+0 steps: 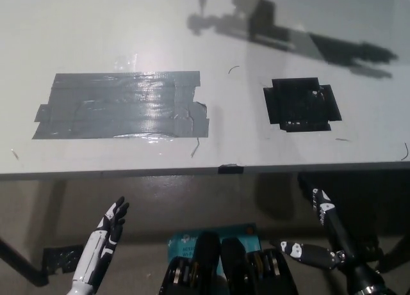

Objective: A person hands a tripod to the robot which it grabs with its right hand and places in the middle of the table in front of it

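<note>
White laminate tabletop (192, 26) fills the upper part of the head view. A wide patch of shiny grey duct tape (122, 106) lies on its left half and a smaller square of matt black tape (301, 104) on its right half, the two well apart. Long dark shadows (307, 36) fall across the far edge. What casts them is out of frame.

No tripod shows anywhere in this view, so it has not yet been offered within sight, and no person's hand is visible either.

Below the table's near edge, the robot's black right hand (334, 228) is raised with its fingers spread and nothing in it, ready to receive. Its white left hand (109, 228) rests at the lower left, also empty with fingers apart.

Judging from the task alone, a tripod is likely stiff and fairly light, but long and top-heavy, with smooth tubes that could slip or swing. The safest hold is probably around the centre column or the gathered legs just under the head, so it hangs upright for setting down between the two tape patches.
</note>
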You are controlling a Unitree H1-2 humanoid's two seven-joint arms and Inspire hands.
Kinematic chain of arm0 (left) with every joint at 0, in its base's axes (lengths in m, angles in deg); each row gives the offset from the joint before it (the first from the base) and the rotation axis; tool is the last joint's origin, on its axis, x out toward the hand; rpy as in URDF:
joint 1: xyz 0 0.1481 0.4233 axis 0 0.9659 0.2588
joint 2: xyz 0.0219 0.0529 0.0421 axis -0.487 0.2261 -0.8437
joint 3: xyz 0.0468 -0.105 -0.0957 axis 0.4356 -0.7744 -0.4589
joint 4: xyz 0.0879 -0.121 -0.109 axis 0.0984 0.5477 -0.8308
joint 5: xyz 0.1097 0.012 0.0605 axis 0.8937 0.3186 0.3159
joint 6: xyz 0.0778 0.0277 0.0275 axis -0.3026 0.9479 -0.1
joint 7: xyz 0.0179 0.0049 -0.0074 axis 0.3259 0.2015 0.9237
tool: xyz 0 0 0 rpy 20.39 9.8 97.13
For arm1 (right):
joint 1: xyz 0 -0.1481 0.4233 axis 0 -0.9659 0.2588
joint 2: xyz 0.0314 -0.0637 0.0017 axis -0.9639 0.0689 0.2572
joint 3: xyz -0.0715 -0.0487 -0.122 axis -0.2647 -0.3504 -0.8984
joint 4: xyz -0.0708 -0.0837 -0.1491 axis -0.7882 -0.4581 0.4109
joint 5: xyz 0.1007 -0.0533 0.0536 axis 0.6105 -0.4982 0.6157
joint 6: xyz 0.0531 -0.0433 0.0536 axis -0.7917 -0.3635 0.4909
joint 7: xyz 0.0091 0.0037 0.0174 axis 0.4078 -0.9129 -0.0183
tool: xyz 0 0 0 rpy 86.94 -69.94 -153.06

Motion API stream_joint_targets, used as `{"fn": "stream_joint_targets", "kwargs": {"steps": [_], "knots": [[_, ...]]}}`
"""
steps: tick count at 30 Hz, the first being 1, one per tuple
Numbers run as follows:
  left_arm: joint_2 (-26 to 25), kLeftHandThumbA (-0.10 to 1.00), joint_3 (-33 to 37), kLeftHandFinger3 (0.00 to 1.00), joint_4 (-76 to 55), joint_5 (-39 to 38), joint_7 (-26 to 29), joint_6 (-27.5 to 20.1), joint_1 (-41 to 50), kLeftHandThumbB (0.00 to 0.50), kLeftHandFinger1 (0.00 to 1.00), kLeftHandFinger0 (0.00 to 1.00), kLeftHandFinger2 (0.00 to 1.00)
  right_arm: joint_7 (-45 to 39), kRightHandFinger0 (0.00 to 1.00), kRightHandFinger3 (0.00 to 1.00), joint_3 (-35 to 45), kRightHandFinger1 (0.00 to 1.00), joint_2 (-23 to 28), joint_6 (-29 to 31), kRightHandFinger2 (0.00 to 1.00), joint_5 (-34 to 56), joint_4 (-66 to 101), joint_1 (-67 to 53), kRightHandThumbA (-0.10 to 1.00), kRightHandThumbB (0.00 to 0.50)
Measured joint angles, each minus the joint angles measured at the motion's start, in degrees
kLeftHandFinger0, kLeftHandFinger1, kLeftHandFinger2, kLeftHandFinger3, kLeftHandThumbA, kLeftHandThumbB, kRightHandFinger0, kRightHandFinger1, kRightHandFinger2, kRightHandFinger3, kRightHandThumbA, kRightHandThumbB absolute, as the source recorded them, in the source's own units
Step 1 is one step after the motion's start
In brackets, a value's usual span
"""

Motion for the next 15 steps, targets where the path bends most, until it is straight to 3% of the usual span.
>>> {"fn": "stream_joint_targets", "kwargs": {"steps": [2,6,13,14,15], "knots": [[0.0,1.0,0.0,1.0,0.0,0.1,0.0,0.0,0.0,0.278,1.0,1.0,1.0,1.0,1.0,1.0,0.2,1.0,-0.1,-0.2,1.0,-2.7,2.4,-0.4,0.8,0.246],[0.0,1.0,0.0,1.0,0.2,0.1,0.0,0.0,0.0,0.281,1.0,1.0,1.0,2.0,1.0,1.0,0.2,1.0,-0.5,-0.8,1.0,-6.7,6.4,-1.1,0.86,0.317],[0.0,1.0,0.0,1.0,0.2,0.1,0.0,0.1,0.0,0.285,1.0,1.0,1.0,2.1,1.0,1.0,0.1,1.0,-1.8,-2.7,1.0,-15.9,14.9,-0.6,0.86,0.349],[0.0,1.0,0.0,1.0,0.2,0.1,0.0,0.1,0.0,0.281,1.0,1.0,1.0,2.1,1.0,1.0,0.0,1.0,-1.9,-3.0,1.0,-17.1,15.6,0.1,0.84,0.321],[0.0,1.0,0.0,1.0,0.2,0.1,0.0,0.1,0.0,0.28,1.0,1.0,1.0,2.1,1.0,1.0,0.0,1.0,-1.9,-3.0,1.0,-17.1,15.6,0.1,0.86,0.36]]}}
